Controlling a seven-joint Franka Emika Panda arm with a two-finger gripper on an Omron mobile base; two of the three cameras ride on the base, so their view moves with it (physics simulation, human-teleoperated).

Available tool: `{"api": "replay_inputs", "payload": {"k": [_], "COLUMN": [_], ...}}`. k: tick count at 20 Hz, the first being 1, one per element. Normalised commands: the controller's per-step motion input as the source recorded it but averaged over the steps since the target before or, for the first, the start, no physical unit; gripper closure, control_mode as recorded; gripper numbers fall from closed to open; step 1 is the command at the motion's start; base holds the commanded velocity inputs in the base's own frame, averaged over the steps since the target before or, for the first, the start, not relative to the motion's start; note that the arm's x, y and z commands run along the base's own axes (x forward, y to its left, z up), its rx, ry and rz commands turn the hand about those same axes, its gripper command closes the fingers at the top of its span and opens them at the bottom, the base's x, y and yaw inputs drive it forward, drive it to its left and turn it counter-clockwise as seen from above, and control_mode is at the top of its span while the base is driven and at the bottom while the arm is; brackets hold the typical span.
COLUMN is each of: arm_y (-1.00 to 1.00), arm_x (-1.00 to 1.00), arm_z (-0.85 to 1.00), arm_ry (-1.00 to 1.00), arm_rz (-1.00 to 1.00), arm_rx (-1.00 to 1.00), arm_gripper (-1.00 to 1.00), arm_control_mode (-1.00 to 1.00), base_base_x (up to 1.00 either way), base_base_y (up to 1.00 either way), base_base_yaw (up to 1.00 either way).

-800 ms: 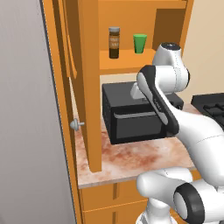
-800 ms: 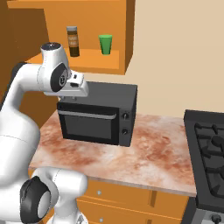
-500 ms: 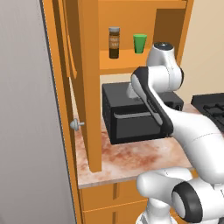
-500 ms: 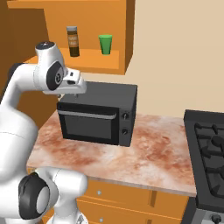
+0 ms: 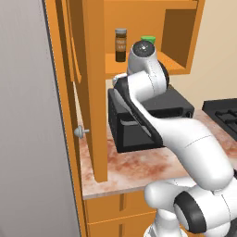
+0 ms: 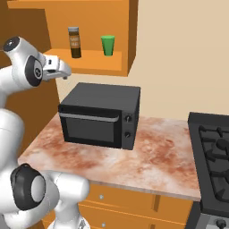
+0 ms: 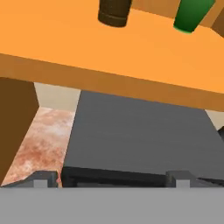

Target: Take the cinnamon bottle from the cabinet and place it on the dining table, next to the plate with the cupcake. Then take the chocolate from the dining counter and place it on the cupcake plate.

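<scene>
On the cabinet shelf, cinnamon bottle above open hand.

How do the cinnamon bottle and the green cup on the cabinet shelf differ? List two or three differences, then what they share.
The cinnamon bottle is dark brown with a label; the green cup is plain green. The bottle is capped and taller; the cup is open-topped and shorter. Both stand upright on the cabinet shelf, apart from each other.

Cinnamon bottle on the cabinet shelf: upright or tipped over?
Upright. The cinnamon bottle stands on its base on the cabinet shelf, grey cap on top.
</scene>
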Motion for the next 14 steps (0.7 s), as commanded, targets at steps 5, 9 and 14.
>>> {"api": "replay_inputs", "payload": {"k": [5,9,14], "arm_y": [0.22,-0.02,-0.21], "arm_x": [0.43,0.42,0.51], "arm_z": [0.97,0.60,0.40], "arm_ry": [-0.09,-0.01,-0.01], "arm_rz": [-0.11,-0.09,-0.05], "arm_rx": [0.02,0.12,0.16], "arm_gripper": [-1.00,-1.00,-1.00], "arm_control_mode": [-1.00,-1.00,-1.00], "base_base_x": [0.00,0.00,0.00], "base_base_y": [0.00,0.00,0.00], "base_base_yaw": [0.00,0.00,0.00]}}
